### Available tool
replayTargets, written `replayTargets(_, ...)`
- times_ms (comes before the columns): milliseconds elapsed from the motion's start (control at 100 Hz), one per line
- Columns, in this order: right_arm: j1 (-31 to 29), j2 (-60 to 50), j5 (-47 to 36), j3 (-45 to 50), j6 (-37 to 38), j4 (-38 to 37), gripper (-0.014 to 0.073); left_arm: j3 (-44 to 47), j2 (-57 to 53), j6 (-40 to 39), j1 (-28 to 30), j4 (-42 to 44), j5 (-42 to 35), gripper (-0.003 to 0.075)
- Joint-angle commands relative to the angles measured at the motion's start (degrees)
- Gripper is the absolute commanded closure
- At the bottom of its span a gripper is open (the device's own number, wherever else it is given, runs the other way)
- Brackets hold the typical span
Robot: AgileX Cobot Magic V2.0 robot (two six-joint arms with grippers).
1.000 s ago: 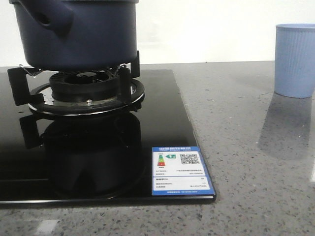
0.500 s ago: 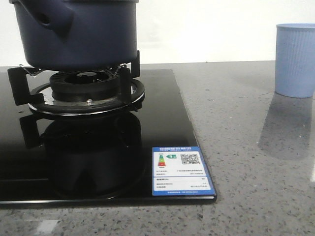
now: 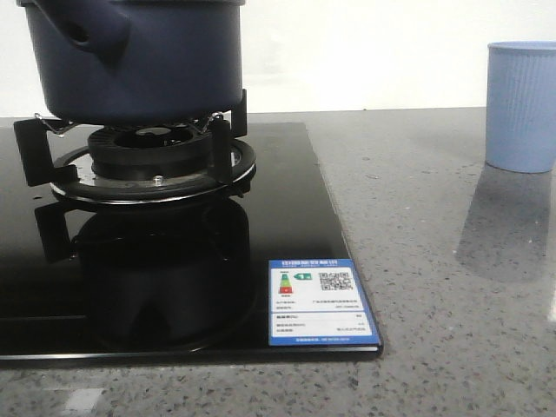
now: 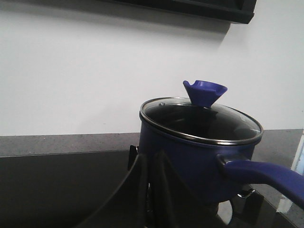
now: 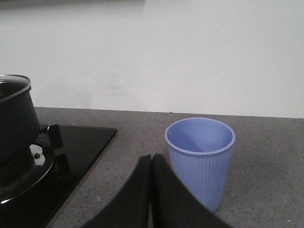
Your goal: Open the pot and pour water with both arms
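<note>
Pot (image 3: 139, 61) is parked on the burner grate (image 3: 143, 161) of the black glass cooktop (image 3: 287, 217), over on the left side of my front cam. From the left wrist cam I can see the glass lid (image 4: 202, 121) is on it, metal rim all the way round, with a blue knob (image 4: 205, 92) sticking up in the middle. The pot's handle (image 4: 263, 173) is visible in that cam too.

Left gripper (image 4: 151, 190) is pressed together, fingers touching with no gap I can make out, nothing in it. It sits just short of the pot, not touching as far as I can tell.

Right gripper (image 5: 151, 190) is the same deal, fingers pinched together and holding nothing. Light blue ribbed cup (image 5: 200, 159) stands upright on the grey speckled counter (image 5: 266, 156) just beside those fingers. I can't tell from here if they touch it. On the front cam the cup is way off to the right, well apart from the cooktop. There's a blue energy sticker (image 3: 320, 302) on the cooktop's near corner.
</note>
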Motion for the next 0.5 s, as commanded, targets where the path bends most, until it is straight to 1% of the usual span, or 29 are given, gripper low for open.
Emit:
replayTargets(0, -0.12, -0.15, 0.7, -1.44, -0.2, 0.88, 0.066, -1.3, 0.26, -3.77, 0.69, 2.8, -3.73, 0.0739)
replayTargets(40, -0.12, -0.15, 0.7, -1.44, -0.2, 0.88, 0.066, -1.01, 0.01, -9.07, 1.75, 8.19, -3.93, 0.0739)
replayTargets(90, -0.12, -0.15, 0.7, -1.44, -0.2, 0.88, 0.066, -0.02, -0.28, -20.41, 3.58, 16.59, -4.58, 0.0739)
replayTargets(110, -0.12, -0.15, 0.7, -1.44, -0.2, 0.88, 0.066, 0.55, -0.33, -23.27, 4.48, 20.26, -4.72, 0.0739)
replayTargets(140, -0.12, -0.15, 0.7, -1.44, -0.2, 0.88, 0.066, 1.45, -1.06, -29.67, 5.65, 24.66, -4.84, 0.0739)
replayTargets(170, -0.12, -0.15, 0.7, -1.44, -0.2, 0.88, 0.066, 2.52, -1.78, -33.52, 6.98, 28.83, -4.84, 0.0739)
replayTargets(190, -0.12, -0.15, 0.7, -1.44, -0.2, 0.88, 0.066, 3.39, -2.46, -35.49, 7.68, 30.0, -4.84, 0.0739)
replayTargets(230, -0.12, -0.15, 0.7, -1.44, -0.2, 0.88, 0.066, 5.27, -4.14, -36.95, 8.66, 31.39, -4.84, 0.0739)
replayTargets(350, -0.12, -0.15, 0.7, -1.44, -0.2, 0.88, 0.066, 10.96, -9.76, -36.93, 11.3, 31.79, -4.84, 0.0739)
replayTargets(490, -0.12, -0.15, 0.7, -1.44, -0.2, 0.88, 0.066, 16.21, -15.8, -36.93, 14.07, 33.69, -2.32, 0.0739)
